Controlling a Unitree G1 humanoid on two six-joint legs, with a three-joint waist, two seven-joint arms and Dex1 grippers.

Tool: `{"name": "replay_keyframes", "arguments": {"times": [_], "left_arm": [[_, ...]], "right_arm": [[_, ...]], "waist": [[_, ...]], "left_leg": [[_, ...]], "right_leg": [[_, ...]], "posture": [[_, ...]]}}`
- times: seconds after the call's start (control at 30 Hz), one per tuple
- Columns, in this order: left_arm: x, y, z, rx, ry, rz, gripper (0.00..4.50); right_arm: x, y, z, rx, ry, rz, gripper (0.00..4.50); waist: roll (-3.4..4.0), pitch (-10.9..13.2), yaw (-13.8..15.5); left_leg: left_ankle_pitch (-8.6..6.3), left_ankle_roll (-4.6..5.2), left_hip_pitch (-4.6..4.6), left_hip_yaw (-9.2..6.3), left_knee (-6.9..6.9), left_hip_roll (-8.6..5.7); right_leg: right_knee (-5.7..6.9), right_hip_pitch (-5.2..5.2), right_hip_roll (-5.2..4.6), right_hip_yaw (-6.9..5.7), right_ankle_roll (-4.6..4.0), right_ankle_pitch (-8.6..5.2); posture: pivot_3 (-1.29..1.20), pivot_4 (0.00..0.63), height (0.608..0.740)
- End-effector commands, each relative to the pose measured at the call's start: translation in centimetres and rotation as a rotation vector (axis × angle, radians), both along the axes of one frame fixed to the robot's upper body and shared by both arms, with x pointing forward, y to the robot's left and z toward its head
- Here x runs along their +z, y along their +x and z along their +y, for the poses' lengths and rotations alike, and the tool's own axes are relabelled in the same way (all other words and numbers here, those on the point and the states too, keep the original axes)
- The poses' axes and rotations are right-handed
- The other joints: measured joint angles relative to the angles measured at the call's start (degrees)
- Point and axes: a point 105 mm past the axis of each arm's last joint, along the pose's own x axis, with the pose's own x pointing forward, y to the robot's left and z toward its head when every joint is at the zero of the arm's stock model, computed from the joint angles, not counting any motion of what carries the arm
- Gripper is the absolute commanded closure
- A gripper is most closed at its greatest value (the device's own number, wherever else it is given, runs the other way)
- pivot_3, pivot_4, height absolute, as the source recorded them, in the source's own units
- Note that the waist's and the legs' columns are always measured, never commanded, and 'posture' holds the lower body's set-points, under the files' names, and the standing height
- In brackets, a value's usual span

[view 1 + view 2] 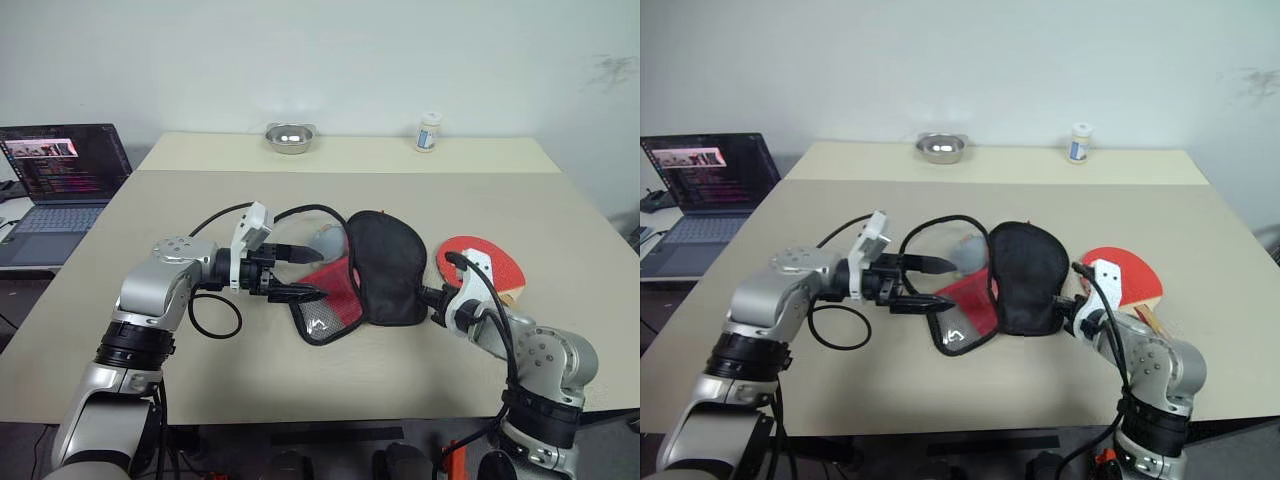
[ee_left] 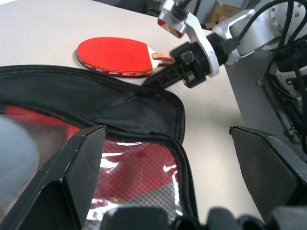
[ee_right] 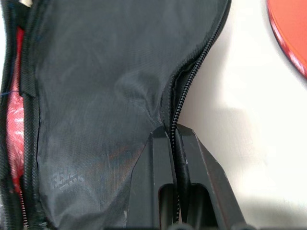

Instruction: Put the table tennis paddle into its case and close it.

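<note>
Surface: a broad beige matte tabletop (image 1: 300, 380), with a second, paler cream table (image 1: 350, 153) butted against its far edge.

On the beige top, near centre: an unzipped paddle-shaped soft case (image 1: 385, 265), its black fabric half spread open toward 3 o'clock, its red half with black mesh pocket (image 1: 330, 300) toward 9 o'clock.

Just beside the case at 3 o'clock: a flat table tennis paddle with round red rubber face (image 1: 492, 262), lying flat, its light-wood handle toward 4 o'clock.

On the cream table at 12 o'clock: a small round steel bowl (image 1: 290, 137). At 1 o'clock, well apart from it: a small upright white jar (image 1: 428, 131).
</note>
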Motion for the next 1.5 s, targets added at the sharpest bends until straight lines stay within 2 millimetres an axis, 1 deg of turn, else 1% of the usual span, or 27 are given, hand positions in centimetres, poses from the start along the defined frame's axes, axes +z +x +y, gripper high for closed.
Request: {"name": "replay_keyframes", "arguments": {"times": [0.03,0.2,0.33,0.47,0.6,0.63,0.67,0.7,0.8,0.87,0.9,0.93,0.97,1.03,1.07,1.1,1.17,1.2,1.33,1.37,1.43,1.5], "left_arm": [[1.2,0.0,0.1,-0.009,-0.003,-0.047,0.00],[1.1,0.0,0.3,-0.003,0.000,-0.046,0.00],[1.1,0.1,0.3,0.000,0.000,-0.045,0.00],[1.1,0.2,0.2,-0.001,-0.001,-0.047,0.00],[1.1,0.2,0.2,-0.002,-0.002,-0.048,0.00],[1.2,0.2,0.2,-0.002,-0.002,-0.049,0.00],[1.2,0.2,0.2,-0.002,-0.002,-0.048,0.00],[1.1,0.2,0.2,-0.001,-0.002,-0.049,0.00],[1.1,0.1,0.1,0.000,-0.003,-0.048,0.00],[1.1,0.1,0.0,-0.001,-0.005,-0.047,0.00],[1.1,0.0,0.0,-0.001,-0.006,-0.047,0.00],[1.1,0.0,0.0,-0.001,-0.007,-0.046,0.00],[1.0,0.0,0.0,-0.002,-0.007,-0.045,0.00],[0.9,0.0,-0.1,-0.002,-0.009,-0.043,0.00],[0.9,0.0,-0.1,-0.003,-0.010,-0.043,0.00],[0.9,0.0,-0.2,-0.003,-0.012,-0.044,0.00],[0.9,0.0,-0.4,-0.008,-0.018,-0.047,0.00],[0.9,0.0,-0.5,-0.010,-0.021,-0.048,0.00],[0.8,0.0,-0.9,-0.021,-0.029,-0.038,0.00],[0.8,-0.1,-1.0,-0.028,-0.028,-0.038,0.00],[0.8,-0.1,-1.1,-0.037,-0.028,-0.037,0.00],[0.7,-0.2,-1.2,-0.055,-0.016,-0.036,0.00]], "right_arm": [[0.8,-0.3,-0.8,-0.034,-0.022,-0.032,4.45],[1.1,-0.5,-1.6,-0.022,-0.110,-0.065,4.45],[1.2,-0.4,-1.2,-0.007,-0.130,-0.084,4.45],[0.6,-0.2,-0.4,0.013,-0.133,-0.079,4.45],[0.1,-0.1,-0.8,0.007,-0.160,-0.085,4.45],[0.1,0.0,-1.0,0.005,-0.171,-0.090,4.02],[0.2,0.0,-1.2,0.010,-0.187,-0.100,3.87],[0.4,0.0,-1.2,0.027,-0.211,-0.120,3.56],[1.5,-0.1,-1.2,0.102,-0.290,-0.191,2.53],[2.4,-0.2,-1.4,0.141,-0.308,-0.228,1.87],[3.2,-0.6,-0.9,0.218,-0.329,-0.271,1.47],[4.0,-1.0,-0.4,0.298,-0.340,-0.311,1.21],[4.8,-1.5,-0.2,0.367,-0.343,-0.336,0.81],[6.3,-2.4,-0.5,0.456,-0.331,-0.366,0.13],[6.7,-2.7,-0.9,0.469,-0.327,-0.371,0.03],[7.0,-2.8,-1.6,0.470,-0.327,-0.370,0.03],[7.0,-2.3,-4.4,0.373,-0.340,-0.341,0.03],[7.0,-2.2,-5.3,0.342,-0.349,-0.330,0.03],[5.6,-1.7,-10.0,0.176,-0.389,-0.256,0.03],[5.2,-1.7,-10.8,0.145,-0.385,-0.237,0.03],[4.5,-1.7,-11.7,0.114,-0.377,-0.211,0.03],[3.5,-1.8,-12.4,0.120,-0.386,-0.178,0.03]], "waist": [[0.00,0.00,0.00],[0.00,0.00,-0.03],[0.00,0.00,-0.03],[0.00,0.00,-0.06],[0.00,0.00,-0.05],[0.00,0.00,-0.05],[0.00,0.00,-0.04],[0.00,0.00,-0.04],[0.00,0.00,-0.04],[0.00,0.00,-0.01],[0.00,0.00,0.01],[0.02,0.01,0.02],[0.02,0.01,0.02],[0.01,0.01,0.08],[0.00,0.01,0.09],[0.00,0.00,0.11],[-0.01,0.00,0.19],[-0.01,0.00,0.24],[-0.02,-0.01,0.32],[-0.02,-0.01,0.33],[-0.02,0.00,0.33],[-0.02,0.00,0.25]], "left_leg": [[0.00,0.00,0.00,0.00,0.00,0.01],[0.00,0.00,0.01,0.00,0.00,0.00],[0.00,0.00,0.01,0.00,0.00,0.01],[0.00,0.00,0.01,0.00,0.00,0.02],[0.00,0.00,0.01,0.00,0.00,0.00],[0.00,0.00,0.00,0.00,0.00,0.00],[0.00,0.00,0.00,0.00,0.00,0.00],[0.00,0.00,0.00,0.00,0.00,0.00],[0.00,0.01,0.00,0.00,0.00,-0.02],[0.00,0.01,0.01,0.00,0.00,0.00],[0.00,0.01,0.01,-0.01,0.00,0.01],[-0.01,0.01,0.00,-0.02,0.00,0.01],[-0.01,0.01,0.00,-0.01,-0.01,-0.01],[-0.01,0.02,-0.01,-0.01,0.00,-0.01],[-0.01,0.02,-0.01,-0.02,0.00,-0.01],[-0.01,0.02,-0.01,-0.03,-0.01,0.00],[-0.01,0.02,0.00,-0.05,0.00,0.00],[-0.01,0.02,0.00,-0.06,0.00,0.00],[-0.01,0.02,0.00,-0.05,0.00,-0.03],[-0.01,0.02,-0.01,-0.04,0.00,-0.03],[-0.01,0.02,0.00,-0.04,0.00,-0.03],[-0.01,0.02,0.03,-0.02,0.01,-0.03]], "right_leg": [[0.00,0.00,0.00,0.00,0.00,0.00],[0.00,0.00,0.01,0.00,0.00,0.00],[0.00,0.00,0.02,0.00,0.00,-0.01],[0.00,0.00,0.04,0.00,0.01,-0.01],[-0.01,0.00,0.03,0.00,0.01,-0.01],[-0.02,0.00,0.03,0.00,0.01,-0.01],[-0.02,0.00,0.03,0.00,0.01,-0.01],[-0.03,0.00,0.03,0.00,0.01,-0.01],[-0.03,0.00,0.02,0.01,0.01,-0.01],[-0.02,0.00,0.03,0.00,0.02,-0.02],[-0.02,0.00,0.04,0.00,0.02,-0.02],[-0.03,0.00,0.05,-0.01,0.02,-0.02],[-0.04,0.00,0.04,-0.01,0.03,-0.02],[-0.08,0.01,0.04,-0.01,0.07,-0.04],[-0.10,0.02,0.04,-0.01,0.08,-0.05],[-0.10,0.03,0.04,-0.03,0.07,-0.04],[-0.10,0.05,0.04,-0.05,0.08,-0.04],[-0.10,0.06,0.04,-0.06,0.07,-0.04],[-0.13,0.08,0.01,-0.05,0.06,-0.03],[-0.13,0.08,0.01,-0.05,0.05,-0.02],[-0.12,0.08,0.02,-0.04,0.04,-0.02],[-0.09,0.07,0.02,-0.01,0.05,-0.02]], "posture": [[0.00,0.150,0.740],[0.00,0.150,0.740],[0.00,0.150,0.740],[0.00,0.150,0.740],[0.00,0.150,0.740],[0.00,0.150,0.740],[0.00,0.150,0.740],[0.00,0.150,0.740],[0.00,0.150,0.740],[0.00,0.150,0.740],[0.00,0.150,0.740],[0.00,0.150,0.740],[0.00,0.150,0.740],[0.00,0.150,0.740],[0.00,0.150,0.740],[0.00,0.150,0.740],[0.00,0.150,0.740],[0.00,0.150,0.740],[0.00,0.150,0.740],[0.00,0.150,0.740],[0.00,0.150,0.740],[0.00,0.150,0.740]]}}
